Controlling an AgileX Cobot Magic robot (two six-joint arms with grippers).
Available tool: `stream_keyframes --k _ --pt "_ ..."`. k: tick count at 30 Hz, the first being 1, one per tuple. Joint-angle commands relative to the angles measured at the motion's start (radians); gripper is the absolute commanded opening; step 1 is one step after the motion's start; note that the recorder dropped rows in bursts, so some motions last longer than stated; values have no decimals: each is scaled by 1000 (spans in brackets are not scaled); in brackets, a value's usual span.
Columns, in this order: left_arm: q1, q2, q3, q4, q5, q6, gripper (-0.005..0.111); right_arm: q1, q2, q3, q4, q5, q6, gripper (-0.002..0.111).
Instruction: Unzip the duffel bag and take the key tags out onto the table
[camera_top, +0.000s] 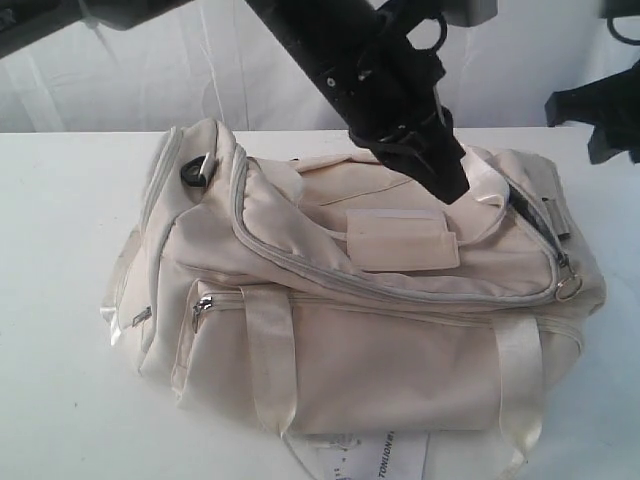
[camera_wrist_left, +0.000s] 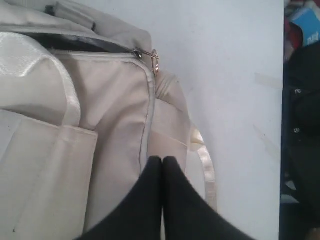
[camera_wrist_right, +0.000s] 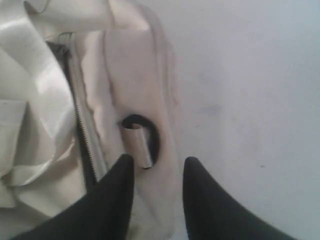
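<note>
Creased white curtain (camera_top: 130, 80) behind the table (camera_top: 60, 200); dark clutter (camera_wrist_left: 300, 100) beside.

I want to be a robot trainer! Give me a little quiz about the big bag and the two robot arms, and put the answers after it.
1. True or false: the key tags are already lying out on the table.
2. Pick one. Which pincer is open? A) the left pincer B) the right pincer C) both
3. Fill the gap: on the duffel bag, the ring close to the right pincer is ____ in colour.

Key: 1 false, no key tags show anywhere; 2 B, the left pincer is shut; 3 black.
</note>
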Motion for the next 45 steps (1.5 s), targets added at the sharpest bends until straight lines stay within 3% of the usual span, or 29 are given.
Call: stream_keyframes --k 1,2,3,4,5,6,8,10,12,17,19,31,41,45 --pt "-54 -134 221 17 -205 -54 0 -66 43 -13 267 35 -215 28" --pt "-114 -203 371 36 -404 -90 0 -81 48 -13 306 61 -248 28" --pt "-141 -233 459 41 -500 -105 0 -83 51 -13 316 72 -257 28" --pt "-199 -275 626 27 -771 -158 0 -85 51 -13 343 93 -280 30" --pt "-232 -286 683 19 -884 -184 0 -85 51 -13 359 102 -299 31" --pt "-288 -286 794 -5 -1123 -230 0 -85 51 -13 376 130 -326 37" --pt "-350 -258 869 -13 -1324 -267 0 -85 51 -13 382 132 -326 47" --pt "-378 -209 871 -13 -1378 -289 0 -85 51 -7 413 127 -326 50" --pt "-385 -155 833 -9 -1389 -350 7 -85 51 15 417 106 -326 50" --pt "-385 -26 642 42 -1272 -369 60 -85 53 79 414 16 -326 50" --pt "-391 20 579 74 -1237 -369 65 -85 57 79 414 16 -326 50" --pt "-393 107 514 74 -1304 -366 50 -85 60 79 414 16 -326 50" --pt "-386 107 514 74 -1325 -345 9 -85 60 79 411 18 -314 50" --pt "-386 107 514 74 -1308 -345 6 -85 60 79 411 27 -314 50"
